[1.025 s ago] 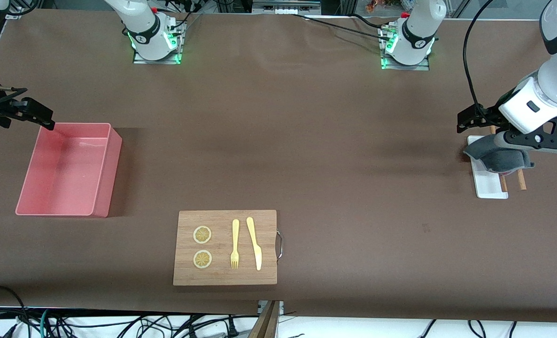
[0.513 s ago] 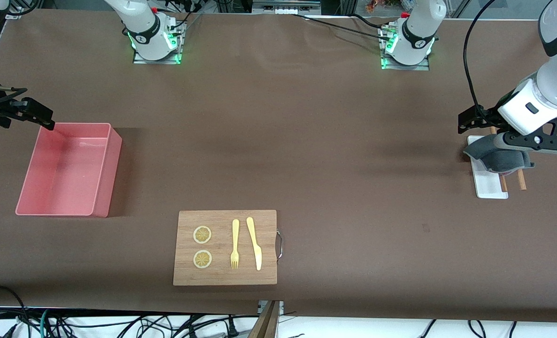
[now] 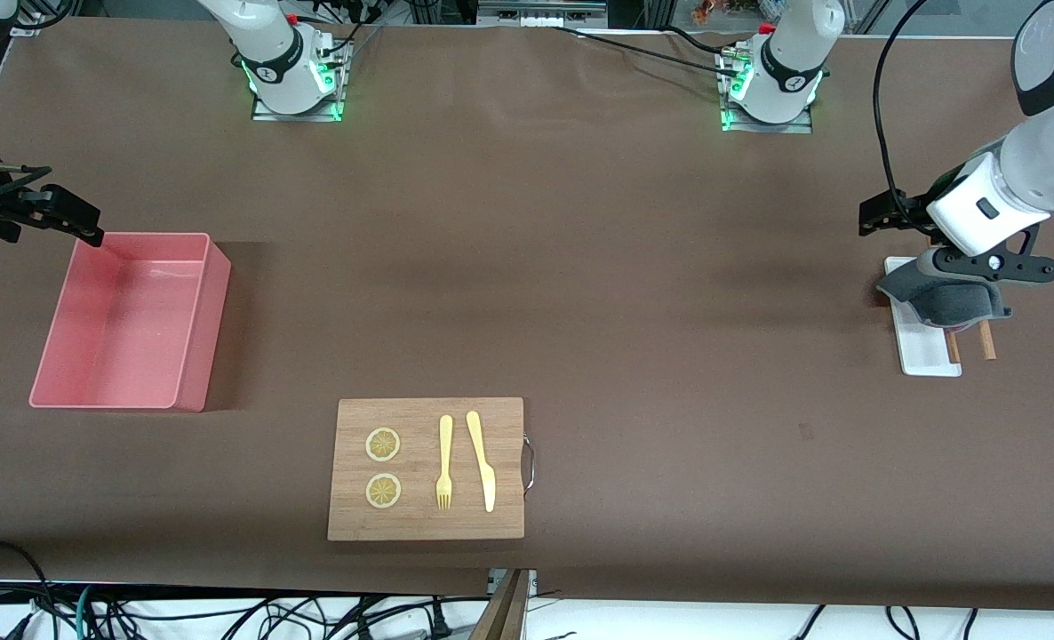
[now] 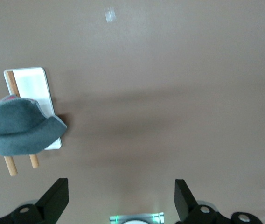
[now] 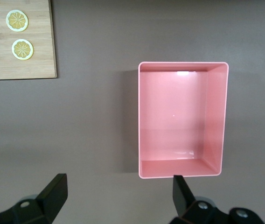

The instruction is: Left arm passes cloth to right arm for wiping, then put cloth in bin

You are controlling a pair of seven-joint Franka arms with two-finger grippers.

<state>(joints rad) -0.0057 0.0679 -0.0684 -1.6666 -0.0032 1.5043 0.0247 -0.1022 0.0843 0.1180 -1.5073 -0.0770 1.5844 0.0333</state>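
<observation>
My left gripper (image 3: 980,267) hangs spread and empty high beside the cloth (image 3: 945,298), draped on the tray (image 3: 922,351) at the tabletop's left-arm edge. I should move left in the left wrist view as I drop, pinching fabric only. My right gripper (image 3: 56,213) waits apart by the bin's (image 3: 185,244) corner.

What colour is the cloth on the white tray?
Dark grey cloth, a hint of pink at one edge; left wrist view shows it best.

The cloth (image 3: 945,300) hides part of the white tray (image 3: 925,354) (and two sticks).
</observation>
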